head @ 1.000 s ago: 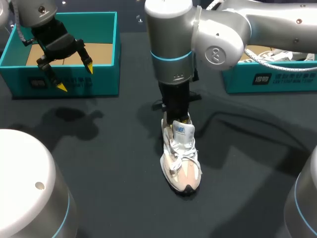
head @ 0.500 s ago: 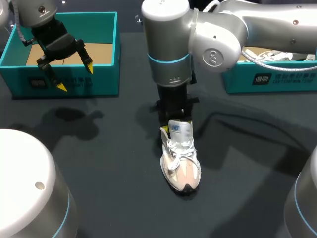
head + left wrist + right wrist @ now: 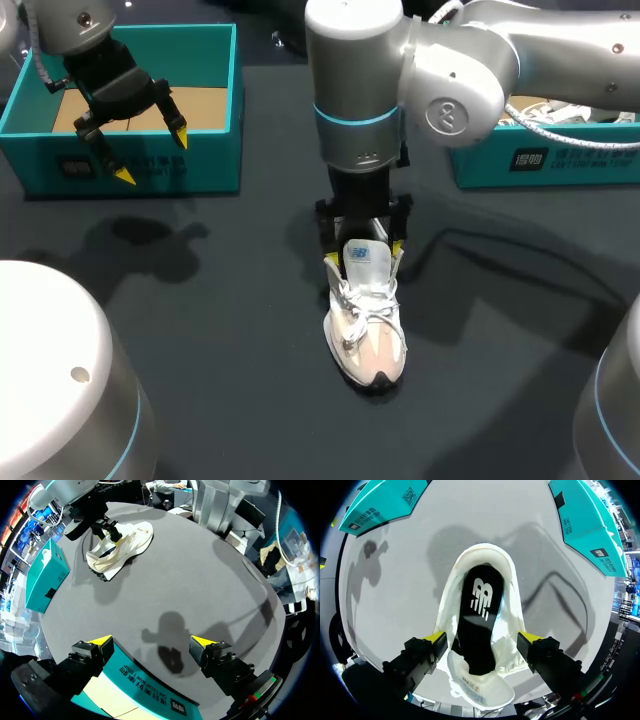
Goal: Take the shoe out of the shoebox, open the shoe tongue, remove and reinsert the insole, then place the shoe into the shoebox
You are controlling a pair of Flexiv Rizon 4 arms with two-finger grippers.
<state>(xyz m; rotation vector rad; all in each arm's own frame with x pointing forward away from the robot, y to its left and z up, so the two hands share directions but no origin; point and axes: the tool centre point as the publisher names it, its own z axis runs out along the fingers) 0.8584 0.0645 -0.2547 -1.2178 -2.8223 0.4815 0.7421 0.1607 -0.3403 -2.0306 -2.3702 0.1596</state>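
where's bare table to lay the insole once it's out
Widest bare table lies left of the shoe, in front of the left shoebox. Another open stretch is right of the shoe, before the right shoebox. Crowded: the shoe's opening, straddled by the right jaws, and the left shoebox's front wall, under the left jaws.

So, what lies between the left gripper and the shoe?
Only bare dark table with shadows, as the left wrist view shows. The left gripper hangs over the shoebox wall, and the shoe lies far ahead.
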